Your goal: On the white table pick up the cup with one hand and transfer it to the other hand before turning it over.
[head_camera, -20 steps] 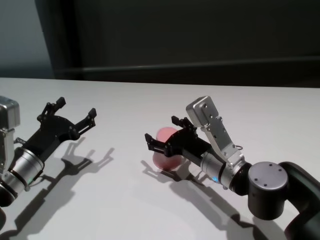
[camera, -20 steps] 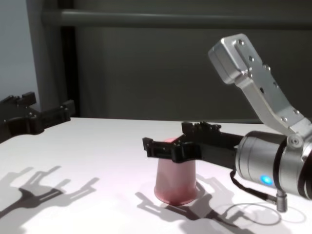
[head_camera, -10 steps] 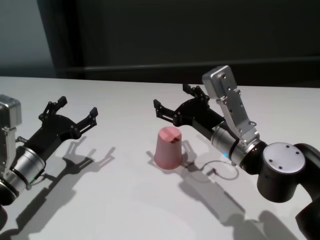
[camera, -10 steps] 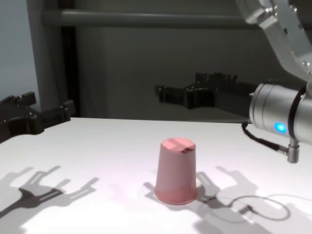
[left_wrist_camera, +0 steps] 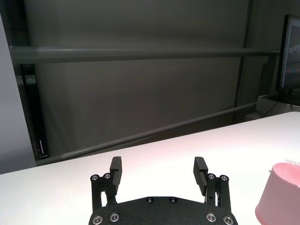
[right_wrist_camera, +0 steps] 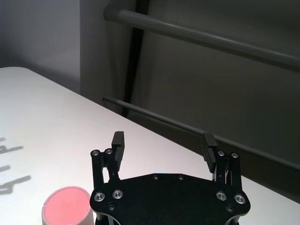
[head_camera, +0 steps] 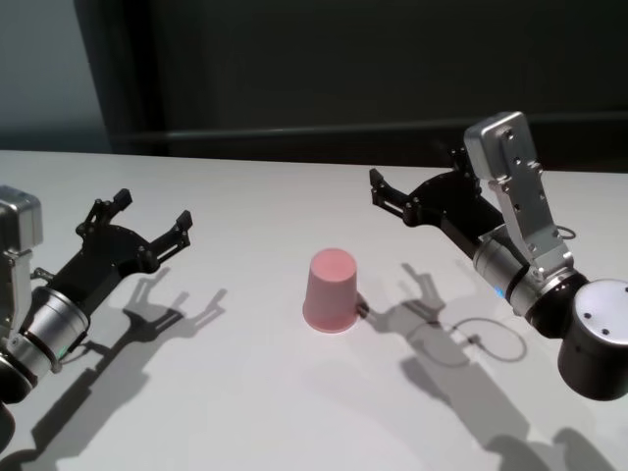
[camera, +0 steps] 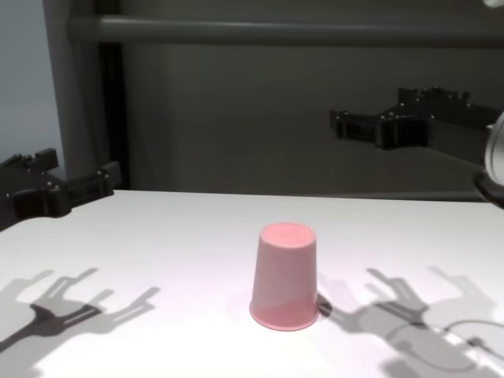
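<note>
The salmon-pink cup (head_camera: 332, 290) stands upside down, base up, mid-way across the white table (head_camera: 245, 392). It also shows in the chest view (camera: 285, 276), the left wrist view (left_wrist_camera: 279, 194) and the right wrist view (right_wrist_camera: 65, 206). My right gripper (head_camera: 417, 169), on the arm with the blue light, is open and empty. It hovers above the table, to the right of the cup and behind it (camera: 374, 110) (right_wrist_camera: 164, 139). My left gripper (head_camera: 149, 211) is open and empty, held low at the far left, well apart from the cup (camera: 77, 167) (left_wrist_camera: 158, 166).
The looped shadow of a thin cable lies on the table by the right arm. A dark wall with grey rails (camera: 276, 31) runs behind the table's far edge. A monitor edge (left_wrist_camera: 293, 51) shows in the left wrist view.
My right gripper, which was around the cup, has risen and drawn back to the right, leaving the cup standing upside down. The left arm has not moved.
</note>
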Robot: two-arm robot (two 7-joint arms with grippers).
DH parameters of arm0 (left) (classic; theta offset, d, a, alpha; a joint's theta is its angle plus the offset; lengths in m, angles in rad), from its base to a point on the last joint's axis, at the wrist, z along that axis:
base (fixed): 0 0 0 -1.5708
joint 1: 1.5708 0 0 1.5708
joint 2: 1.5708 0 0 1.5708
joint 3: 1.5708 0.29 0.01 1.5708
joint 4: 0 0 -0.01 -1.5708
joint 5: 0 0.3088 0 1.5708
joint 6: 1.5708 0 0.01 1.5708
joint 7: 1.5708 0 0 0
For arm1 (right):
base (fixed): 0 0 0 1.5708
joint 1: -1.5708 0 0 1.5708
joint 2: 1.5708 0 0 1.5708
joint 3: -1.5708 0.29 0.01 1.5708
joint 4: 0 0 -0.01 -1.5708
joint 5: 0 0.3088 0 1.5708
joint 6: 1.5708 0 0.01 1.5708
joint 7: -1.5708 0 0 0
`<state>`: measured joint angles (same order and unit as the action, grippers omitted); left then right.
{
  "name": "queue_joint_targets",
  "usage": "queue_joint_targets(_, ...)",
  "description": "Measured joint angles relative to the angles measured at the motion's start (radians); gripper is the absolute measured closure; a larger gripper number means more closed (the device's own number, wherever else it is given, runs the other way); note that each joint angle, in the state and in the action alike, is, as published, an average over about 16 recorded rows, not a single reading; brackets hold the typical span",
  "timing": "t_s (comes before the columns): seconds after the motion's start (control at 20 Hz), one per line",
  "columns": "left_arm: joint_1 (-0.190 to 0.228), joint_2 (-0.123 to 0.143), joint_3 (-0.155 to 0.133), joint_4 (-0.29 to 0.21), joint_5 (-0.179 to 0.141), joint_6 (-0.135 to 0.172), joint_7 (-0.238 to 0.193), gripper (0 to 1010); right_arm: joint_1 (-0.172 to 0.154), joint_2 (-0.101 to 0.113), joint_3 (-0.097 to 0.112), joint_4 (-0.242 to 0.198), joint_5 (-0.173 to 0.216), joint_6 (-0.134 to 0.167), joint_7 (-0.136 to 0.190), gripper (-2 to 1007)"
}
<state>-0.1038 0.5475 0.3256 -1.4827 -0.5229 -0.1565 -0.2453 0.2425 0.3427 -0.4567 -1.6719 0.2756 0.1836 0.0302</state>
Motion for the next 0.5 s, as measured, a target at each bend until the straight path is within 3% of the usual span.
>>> queue_joint_targets(0.25,0.0,0.0,0.0,0.0,0.0,0.0,0.0,7,-0.042,0.011,0.043,-0.009,-0.024,0.008,-0.04,3)
queue_joint_targets(0.5,0.0,0.0,0.0,0.0,0.0,0.0,0.0,7,-0.073,0.009,0.067,0.012,-0.049,0.012,-0.069,3)
